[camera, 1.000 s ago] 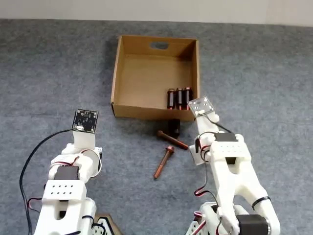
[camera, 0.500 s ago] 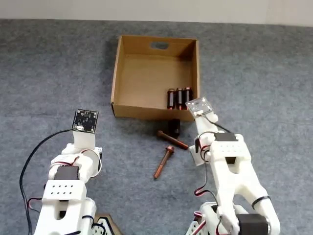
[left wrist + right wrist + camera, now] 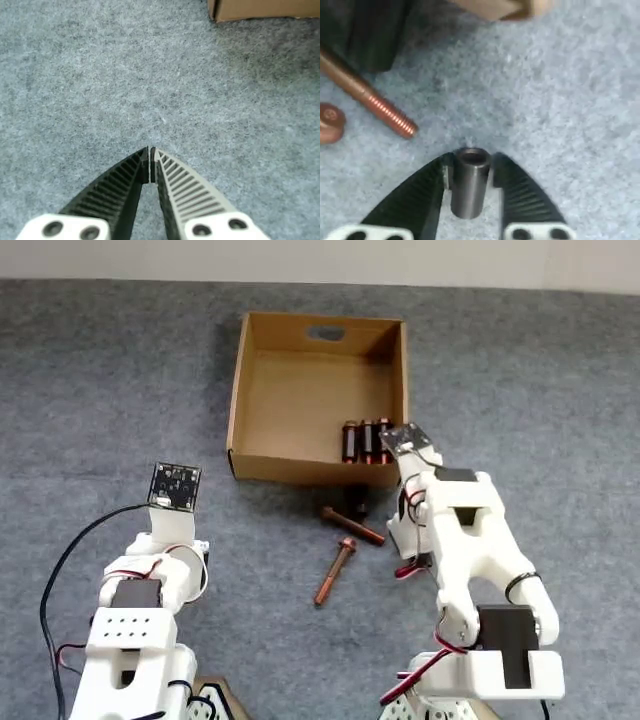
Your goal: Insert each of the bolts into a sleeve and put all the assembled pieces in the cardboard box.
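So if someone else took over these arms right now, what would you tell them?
Left gripper: shut, empty, over the carpet.
Right gripper: shut on a sleeve.
Done: three assembled pieces lie in the box.
To do: one bolt, another bolt and a second sleeve lie on the carpet in front of the box; fit them, then box them.

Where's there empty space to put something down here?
The cardboard box is mostly bare; three assembled pieces fill its near right corner. The carpet left of it, around the left gripper, is free. Crowded: two bolts and a loose sleeve lie in front of the box, left of the right gripper, which grips a second sleeve.
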You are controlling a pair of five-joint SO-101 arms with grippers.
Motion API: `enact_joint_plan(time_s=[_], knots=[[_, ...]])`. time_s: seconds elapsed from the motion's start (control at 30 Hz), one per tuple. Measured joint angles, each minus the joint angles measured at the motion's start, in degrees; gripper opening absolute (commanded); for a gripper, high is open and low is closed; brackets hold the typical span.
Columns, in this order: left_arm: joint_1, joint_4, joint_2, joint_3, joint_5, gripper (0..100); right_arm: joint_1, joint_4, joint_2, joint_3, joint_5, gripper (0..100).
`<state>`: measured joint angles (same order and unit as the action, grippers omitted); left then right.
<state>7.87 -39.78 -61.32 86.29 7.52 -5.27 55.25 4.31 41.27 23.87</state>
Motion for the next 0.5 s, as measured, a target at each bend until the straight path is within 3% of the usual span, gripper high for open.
enact_joint_plan(time_s=[0.17, 0.33, 0.5], knots=[[0.0, 0.0, 0.0, 0.0, 0.0, 4, -0.2, 3.5, 0.4, -0.4, 0.0, 8.3], [0.0, 0.0, 0.0, 0.0, 0.0, 4, -0.2, 5.5, 3.4, -0.3, 0.0, 21.8], [0.0, 0.0, 0.0, 0.0, 0.0, 4, -0.4, 5.5, 4.1, 0.0, 0.1, 22.0]])
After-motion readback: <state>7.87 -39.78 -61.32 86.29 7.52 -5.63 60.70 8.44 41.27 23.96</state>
